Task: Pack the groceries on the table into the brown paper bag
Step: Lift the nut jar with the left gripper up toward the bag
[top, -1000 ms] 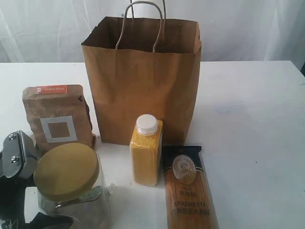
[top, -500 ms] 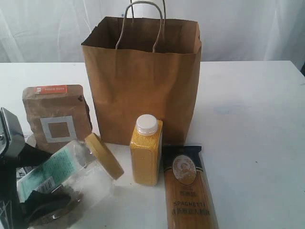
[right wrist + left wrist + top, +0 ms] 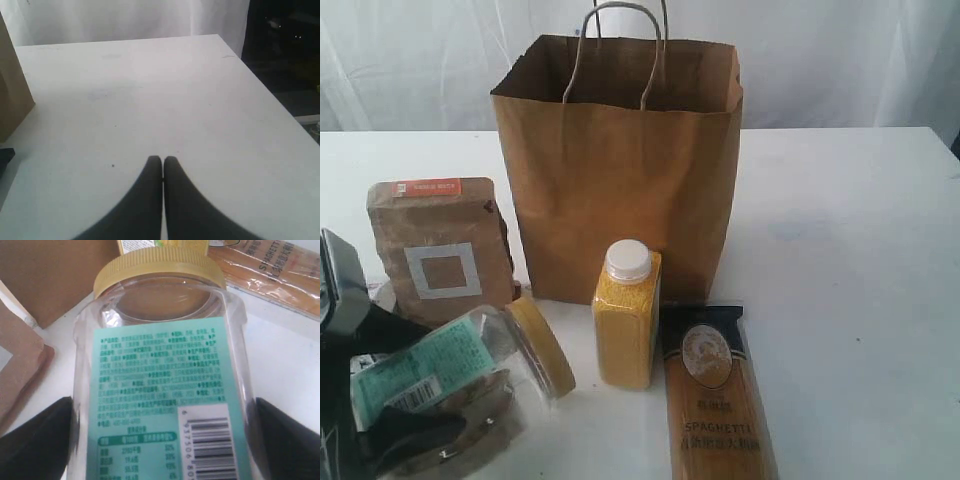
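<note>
two left fingers gripping tilted gold-lidded jar between them, right fingers closed

Right pincer matte black and tapered, shiny silver bracket, black housing

1. Exterior view: bright, diffuse light; backdrop washed out; faint shadows beside brown paper bag.
2. Left wrist view: glare on gold-lidded clear jar; label print blurred.
3. Right wrist view: even, soft light.

The left gripper grips the gold-lidded clear jar, jaws wide, while the right gripper is closed.
</note>
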